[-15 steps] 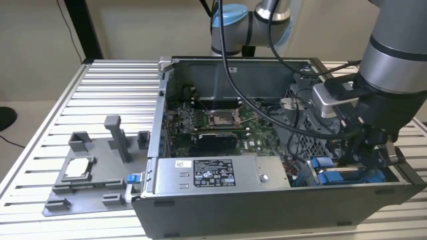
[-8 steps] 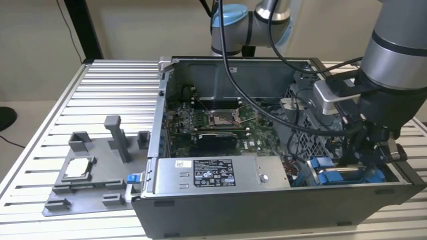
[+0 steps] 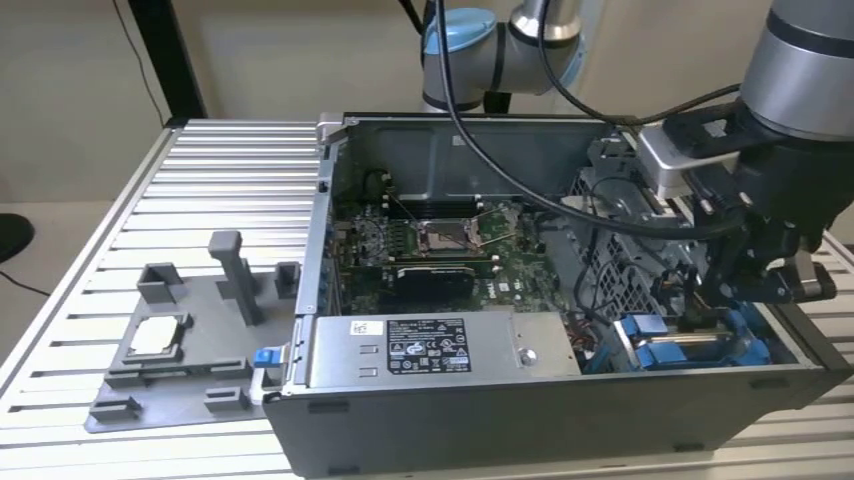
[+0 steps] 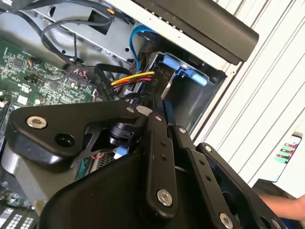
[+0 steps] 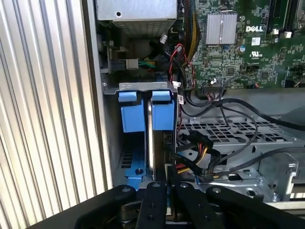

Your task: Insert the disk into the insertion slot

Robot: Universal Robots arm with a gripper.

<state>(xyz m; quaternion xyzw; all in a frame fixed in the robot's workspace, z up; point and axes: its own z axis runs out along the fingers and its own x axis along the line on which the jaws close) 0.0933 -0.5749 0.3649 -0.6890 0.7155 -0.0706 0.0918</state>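
The gripper (image 3: pixel 697 318) is down inside the case (image 3: pixel 441 420) at the exterior view's right front corner, its fingers (image 5: pixel 164 191) clenched on the thin edge of the disk (image 5: pixel 150 138). The disk stands on edge in the slot (image 5: pixel 143 88), flanked by blue tabs (image 5: pixel 131 114), with cables (image 5: pixel 200 155) just beside it.

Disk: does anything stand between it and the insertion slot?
Nothing visible does. The disk stands edge-on, already inside the insertion slot, with the gripper right at it. The cable bundle lies beside the bay, outside it.
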